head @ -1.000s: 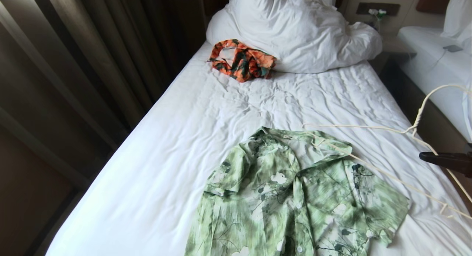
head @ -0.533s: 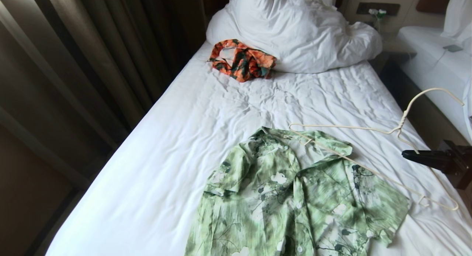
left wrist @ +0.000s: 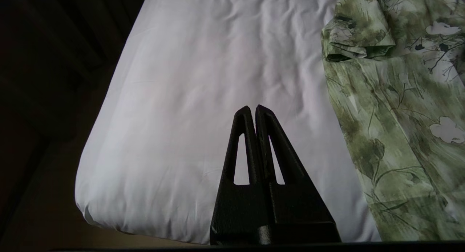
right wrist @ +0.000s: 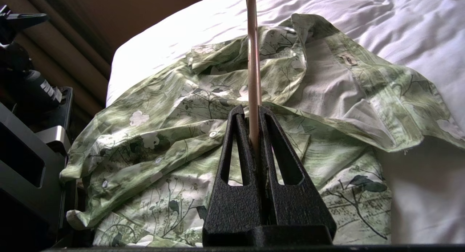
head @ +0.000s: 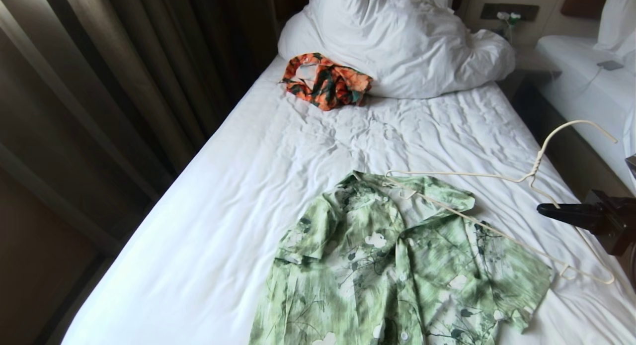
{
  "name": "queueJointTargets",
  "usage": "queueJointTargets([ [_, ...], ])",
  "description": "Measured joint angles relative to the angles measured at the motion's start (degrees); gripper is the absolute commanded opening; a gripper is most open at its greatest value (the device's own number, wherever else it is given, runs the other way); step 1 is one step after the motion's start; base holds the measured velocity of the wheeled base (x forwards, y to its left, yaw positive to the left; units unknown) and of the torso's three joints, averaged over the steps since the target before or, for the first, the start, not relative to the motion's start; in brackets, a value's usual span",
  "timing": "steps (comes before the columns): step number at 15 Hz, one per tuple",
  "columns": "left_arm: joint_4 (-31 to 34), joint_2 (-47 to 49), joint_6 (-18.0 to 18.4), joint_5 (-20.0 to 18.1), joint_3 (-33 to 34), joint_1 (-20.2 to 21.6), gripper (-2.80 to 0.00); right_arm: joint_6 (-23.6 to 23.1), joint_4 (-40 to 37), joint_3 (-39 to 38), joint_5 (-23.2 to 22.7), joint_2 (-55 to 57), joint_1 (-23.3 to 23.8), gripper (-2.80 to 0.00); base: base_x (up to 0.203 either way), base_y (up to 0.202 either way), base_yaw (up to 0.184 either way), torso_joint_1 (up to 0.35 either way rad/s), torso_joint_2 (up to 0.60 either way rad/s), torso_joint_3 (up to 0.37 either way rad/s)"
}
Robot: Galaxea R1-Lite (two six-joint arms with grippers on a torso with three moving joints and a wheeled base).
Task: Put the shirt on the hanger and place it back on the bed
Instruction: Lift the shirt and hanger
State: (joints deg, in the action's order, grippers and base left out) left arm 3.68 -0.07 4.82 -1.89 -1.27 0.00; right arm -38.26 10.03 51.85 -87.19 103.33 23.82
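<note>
Head view shows the shirt [head: 397, 265] spread flat on the bed [head: 223, 225] at the near end, closer to the bed's right edge than its left, collar toward the pillows, buttons up, one short sleeve folded under at the left shoulder. The lower hem runs out of sight below.

The left gripper [left wrist: 253, 110] appears only in its own wrist camera: its two black fingers are pressed together with nothing between them, hovering above bare sheet near the bed's near left corner, apart from the shirt's left side.

At the bed's right edge the right gripper [head: 541, 209] reaches in level from the side, its fingers clenched on the hanger [head: 497, 176]. The right wrist view shows the cream wire clamped between the fingertips and rising straight up past them, with the shirt's open collar lying beyond. The grip is on the sloping shoulder wire just below the twisted neck. The hanger is tilted: its far tip rests at the shirt's collar, its long bar crosses the shirt's right shoulder, and its hook curves up off the bed's right edge.

Farther up, a crumpled orange garment [head: 325, 81] lies near the left edge, touching the bunched white duvet [head: 407, 42] at the head of the bed.
</note>
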Motion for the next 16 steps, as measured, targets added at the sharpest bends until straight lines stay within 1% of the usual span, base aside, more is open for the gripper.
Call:
queueJointTargets([
  [1,0.0,0.0,1.3,-0.3,-0.1,0.0,-2.8,0.0,0.0,0.0,0.0,0.0,1.0,-2.8,0.0,0.0,0.0,0.0,0.0,0.0],
  [2,0.1,0.1,1.5,-1.2,-1.2,-0.1,-2.8,0.0,0.0,0.0,0.0,0.0,1.9,-2.8,0.0,0.0,0.0,0.0,0.0,0.0],
  [3,0.3,0.4,1.1,-2.7,-2.8,-0.1,-2.8,0.0,0.0,-0.1,0.0,0.0,2.8,-2.8,0.0,0.0,0.0,0.0,0.0,0.0],
  [5,0.3,3.9,-1.1,-6.3,-7.3,-0.1,-2.8,0.0,0.0,0.0,0.0,0.1,4.2,-2.8,0.0,0.0,0.0,0.0,0.0,0.0],
  [8,-0.2,15.7,-4.8,-13.6,-14.1,-0.1,-2.8,0.0,0.0,0.5,0.0,0.0,6.6,-2.8,0.0,0.0,0.0,0.0,0.0,0.0],
  [10,-2.6,26.5,-6.6,-19.6,-17.6,-0.5,-2.8,0.1,0.0,0.4,0.0,-0.2,8.4,-2.8,0.0,0.0,0.0,0.0,0.0,0.0],
  [11,-4.6,32.5,-7.3,-22.3,-19.2,-1.4,-2.8,0.1,0.0,0.3,0.0,-0.2,9.2,-2.8,0.0,0.0,0.0,0.0,0.0,0.0],
  [12,-6.7,38.4,-8.1,-24.1,-20.7,-3.0,-2.8,0.1,0.0,0.2,0.0,-0.4,9.8,-2.8,0.0,0.0,0.0,0.0,0.0,0.0],
  [13,-9.1,44.8,-9.3,-24.9,-22.3,-5.4,-2.8,0.1,-0.1,0.0,0.0,-0.5,10.3,-2.8,0.0,0.0,0.0,0.0,0.0,0.0],
  [14,-11.7,51.0,-10.7,-24.5,-24.2,-8.5,-2.8,0.1,-0.1,0.0,0.0,-0.8,10.6,-2.8,0.0,0.0,0.0,0.0,0.0,0.0],
  [15,-14.3,57.0,-12.3,-23.1,-26.1,-11.7,-2.8,0.1,-0.2,-0.1,0.0,-1.1,10.8,-2.8,0.0,0.0,0.0,0.0,0.0,0.0],
  [16,-17.3,63.5,-14.0,-20.8,-28.3,-15.7,-2.8,0.1,-0.2,-0.1,0.0,-1.3,11.0,-2.8,0.0,0.0,0.0,0.0,0.0,0.0],
])
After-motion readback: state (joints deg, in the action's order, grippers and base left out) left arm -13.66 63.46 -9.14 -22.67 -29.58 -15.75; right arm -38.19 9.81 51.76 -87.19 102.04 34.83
